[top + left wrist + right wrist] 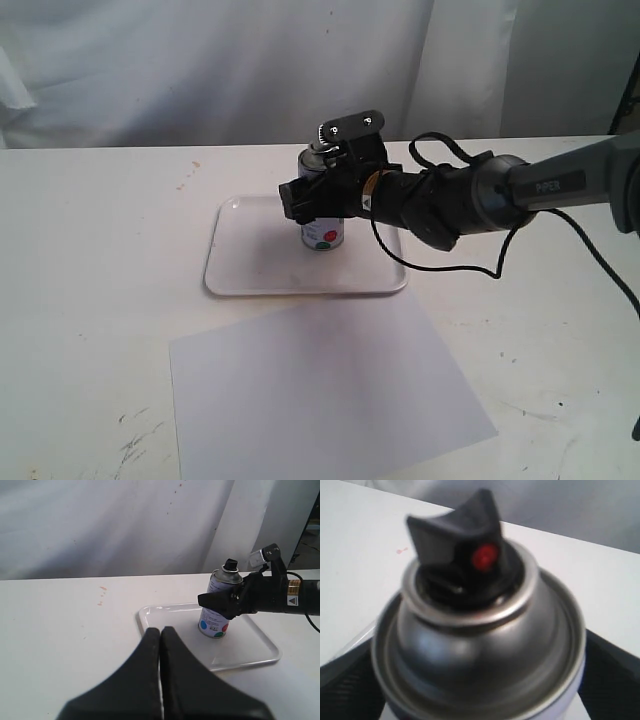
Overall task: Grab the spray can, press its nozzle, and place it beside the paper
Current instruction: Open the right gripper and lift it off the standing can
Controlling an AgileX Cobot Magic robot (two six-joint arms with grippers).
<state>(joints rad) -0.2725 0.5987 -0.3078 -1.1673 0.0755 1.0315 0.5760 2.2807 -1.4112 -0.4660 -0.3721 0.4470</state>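
The spray can (322,235) stands upright on a white tray (240,270), its white label showing coloured dots. In the right wrist view the silver dome (470,650) fills the picture, with the black nozzle (460,540) on top. My right gripper (312,195) reaches in from the right and straddles the can's middle. One black finger (345,685) lies on each side, and a thin gap shows beside the can, so it stands open. The paper (320,390) lies flat in front of the tray. My left gripper (160,632) is shut and empty, well short of the can (215,625).
The tray (250,655) has a raised rim around the can. A black cable (450,265) loops under the right arm over the table. White cloth hangs behind the table.
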